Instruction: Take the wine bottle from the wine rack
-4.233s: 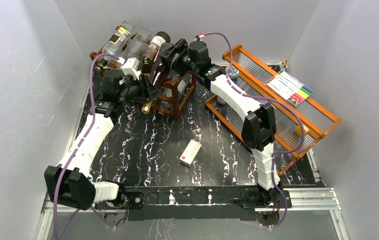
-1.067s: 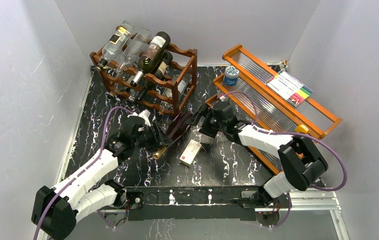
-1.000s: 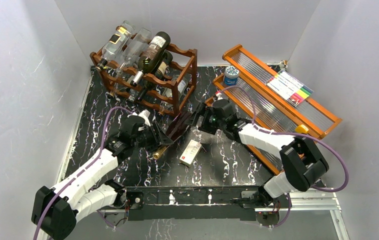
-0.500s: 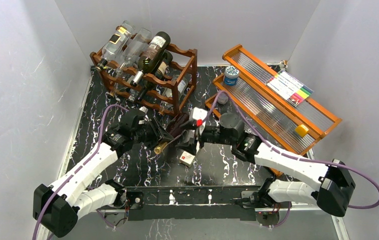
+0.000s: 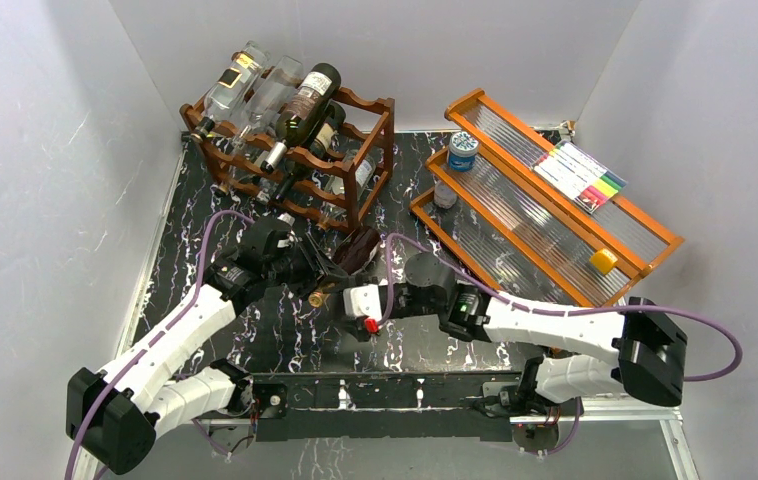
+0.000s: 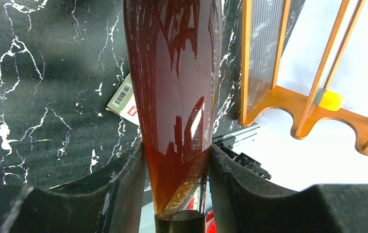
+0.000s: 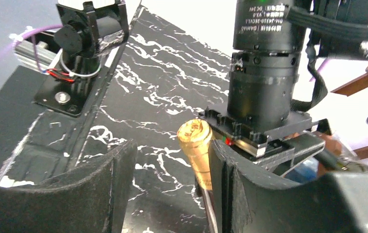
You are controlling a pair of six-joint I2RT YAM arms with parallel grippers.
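Left gripper (image 6: pixel 176 160): closed on the wine bottle (image 6: pixel 175 73). Both pads press the dark red-brown glass low on the body, where it narrows. The bottle's far end is cut off at the top of the wrist view.

Right gripper (image 7: pixel 170 155): jaws apart, one on each side of the bottle's gold cap (image 7: pixel 195 135). The cap sits just beside the right-hand pad, with a clear gap to the other. Contact cannot be confirmed. The neck below the cap is hidden behind the pad.

Overhead, the bottle lies tilted between the two grippers over the black marbled table (image 5: pixel 285 345), clear of the wine rack (image 5: pixel 385 135). Its base points toward the rack and its cap toward the near edge. Whether it touches the table is unclear, as the arms cover it.

A small white box (image 6: pixel 123 99) with a barcode lies under the bottle, partly hidden.

Other bottles (image 5: pixel 300 105) lie in the rack.

To the right is an orange wooden shelf (image 6: pixel 246 58) with a yellow block (image 6: pixel 328 99) on it.
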